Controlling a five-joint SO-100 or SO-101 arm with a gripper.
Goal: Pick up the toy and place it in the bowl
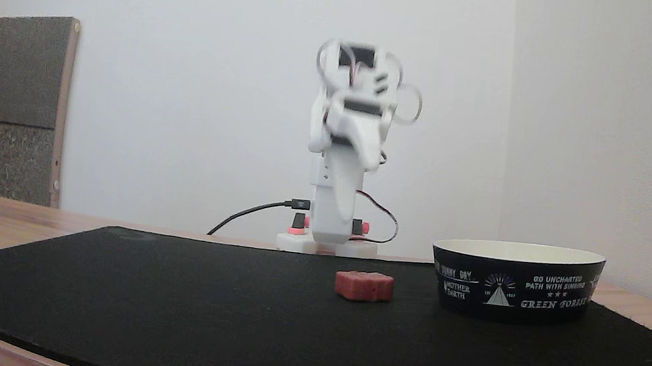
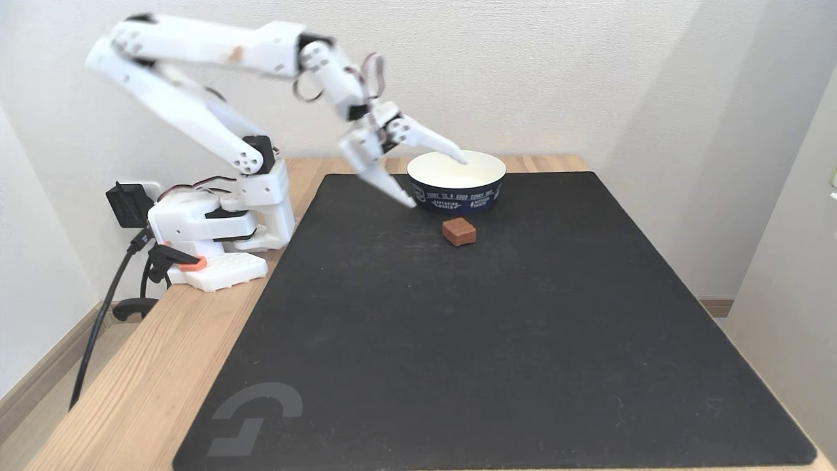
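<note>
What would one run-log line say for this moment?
gripper: open, raised, empty | red toy: on black mat, beside bowl | bowl: empty | stage: toy not yet grasped

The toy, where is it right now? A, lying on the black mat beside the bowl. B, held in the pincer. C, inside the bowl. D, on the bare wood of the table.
A: in both fixed views the toy lies on the black mat just outside the bowl, while the open pincer hangs above, holding nothing.
</note>
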